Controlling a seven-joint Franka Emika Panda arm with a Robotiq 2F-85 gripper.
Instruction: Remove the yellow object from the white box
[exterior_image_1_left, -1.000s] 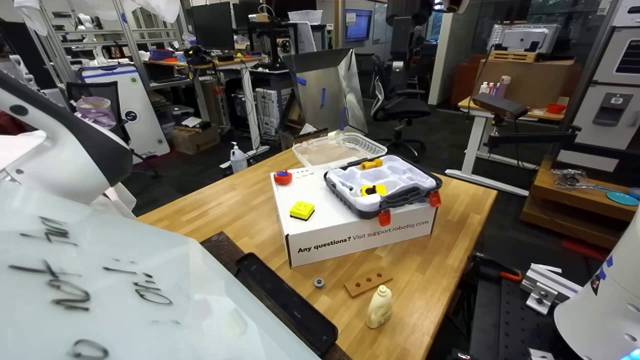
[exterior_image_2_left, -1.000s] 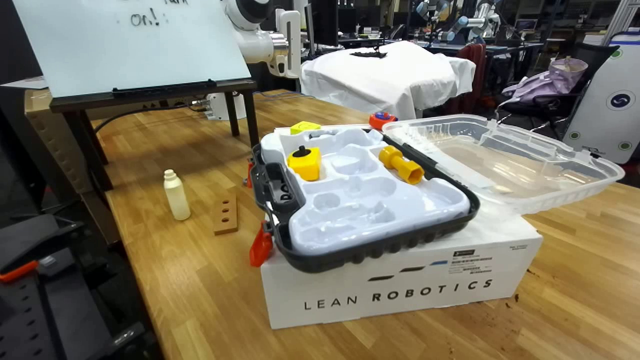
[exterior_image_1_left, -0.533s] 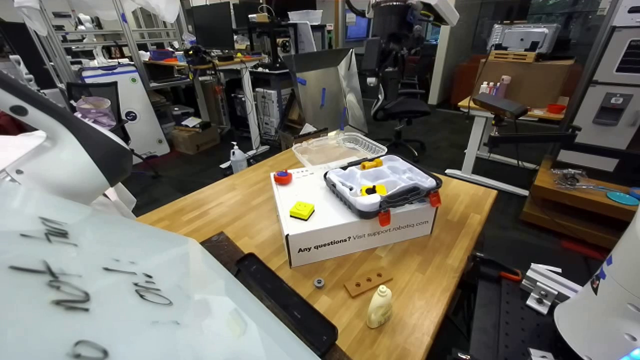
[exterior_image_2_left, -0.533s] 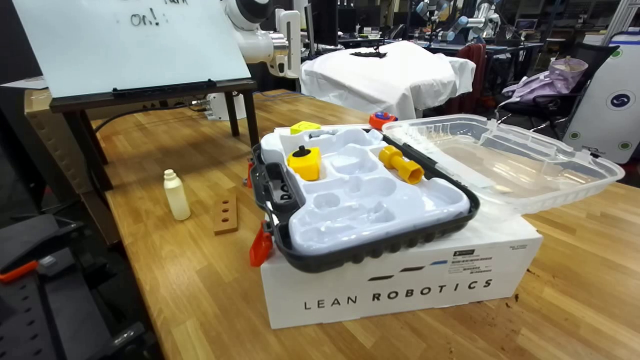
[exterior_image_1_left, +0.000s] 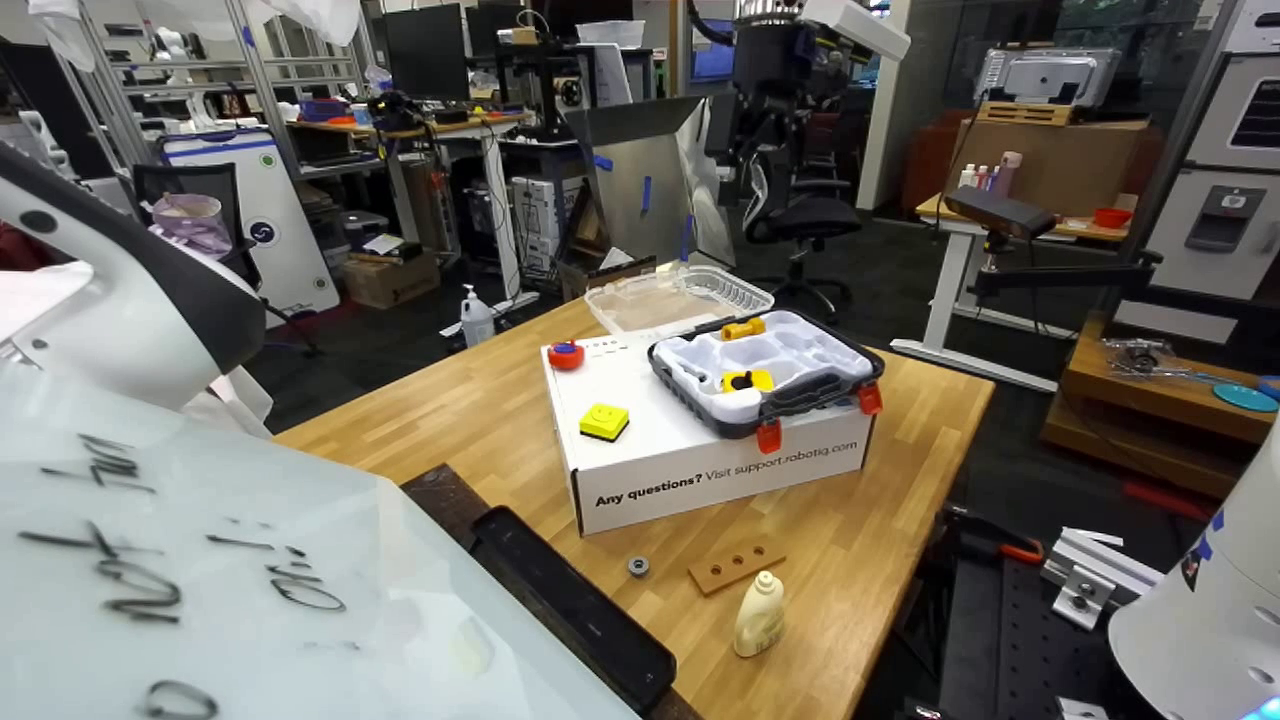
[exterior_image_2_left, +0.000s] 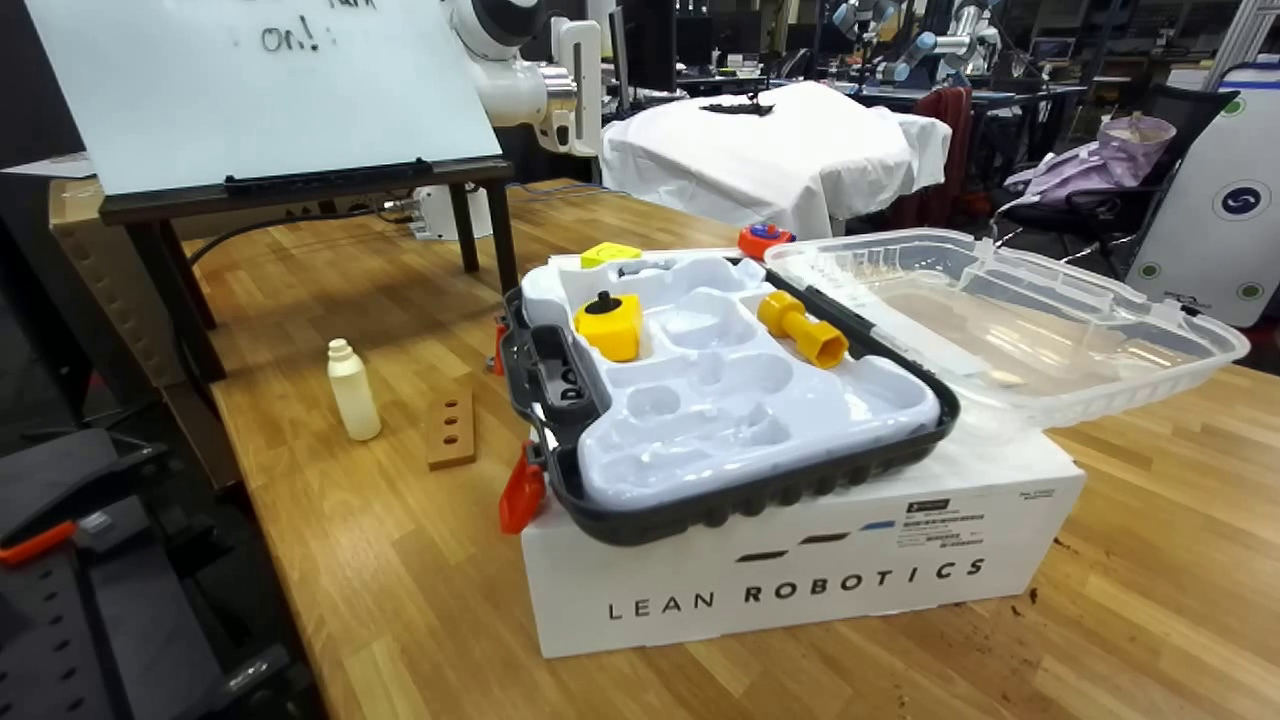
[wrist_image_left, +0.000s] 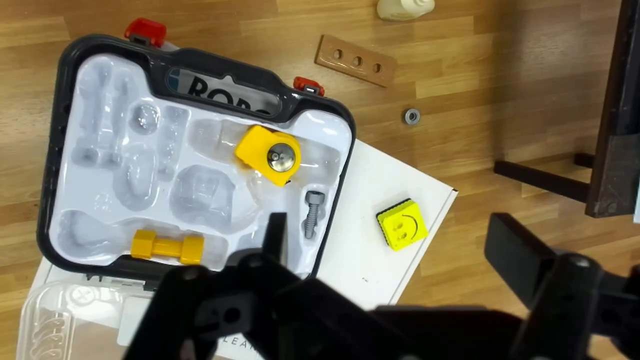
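Gripper hangs lower than a second ago, fingers apart.
The chunky yellow piece, likely the target, sits in the white tray, ungripped; the descent suggests an approach, but a sideways shift toward it seems needed.

All views (the wrist's from overhead) share the white tray.

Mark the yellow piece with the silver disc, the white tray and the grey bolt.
Yellow piece with the silver disc (wrist_image_left: 259, 152): wrist view, on its body.
White tray (wrist_image_left: 202, 196): wrist view, on a middle recess.
Grey bolt (wrist_image_left: 311, 216): wrist view, on its threaded shaft.
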